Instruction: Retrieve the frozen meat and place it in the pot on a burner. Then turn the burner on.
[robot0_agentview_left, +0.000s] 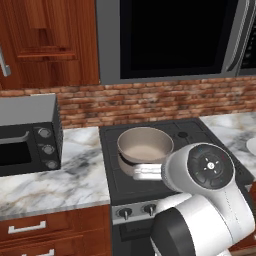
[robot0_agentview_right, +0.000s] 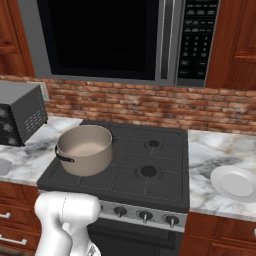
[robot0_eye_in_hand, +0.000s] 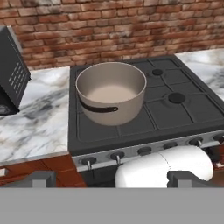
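Note:
The pot (robot0_eye_in_hand: 111, 97) is wide, round and beige-grey, with a pale inside and a dark curved side handle. It stands upright and empty on the stove's front left burner, as the base views confirm: pot (robot0_agentview_left: 145, 149), pot (robot0_agentview_right: 85, 148). My gripper (robot0_eye_in_hand: 114, 179) hangs in front of the stove and above its front edge, looking down at the pot. Its dark fingertips (robot0_eye_in_hand: 41, 179) stand wide apart, open, with nothing between them. A row of burner knobs (robot0_eye_in_hand: 117, 156) runs along the stove's front panel. The frozen meat is out of view.
A dark countertop microwave (robot0_agentview_left: 30, 135) sits on the marble counter left of the stove (robot0_agentview_right: 150, 170). To the right of the stove lies a white plate (robot0_agentview_right: 235, 182). An over-range microwave (robot0_agentview_right: 110, 37) hangs above, and a brick wall (robot0_eye_in_hand: 109, 30) closes the back.

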